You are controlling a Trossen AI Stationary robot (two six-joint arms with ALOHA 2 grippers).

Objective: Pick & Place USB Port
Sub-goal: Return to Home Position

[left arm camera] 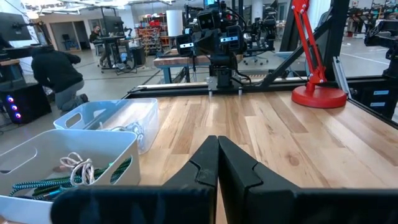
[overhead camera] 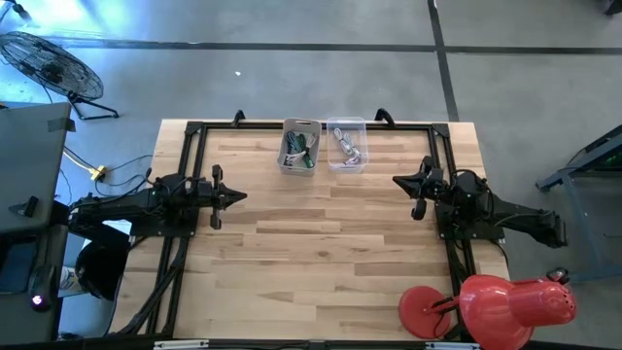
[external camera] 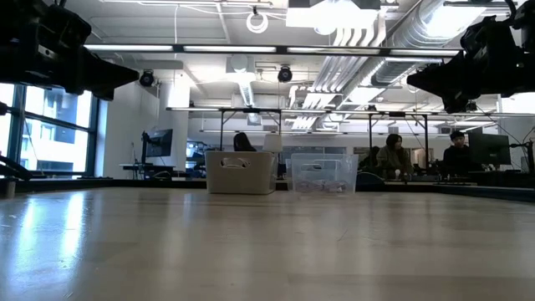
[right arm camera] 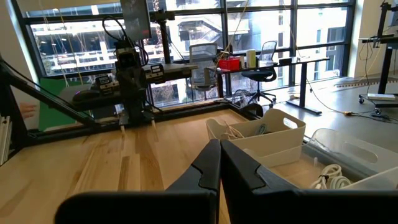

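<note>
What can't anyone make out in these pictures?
- High view: cables in the gray bin and transparent bin are too small to count.
- Low view: the gray bin's wall hides its contents.
- Left wrist view: the shut left pincer's body covers the gray bin's lower edge.
- Right wrist view: beyond the shut right pincer, the picture's edge cuts the transparent bin.
</note>
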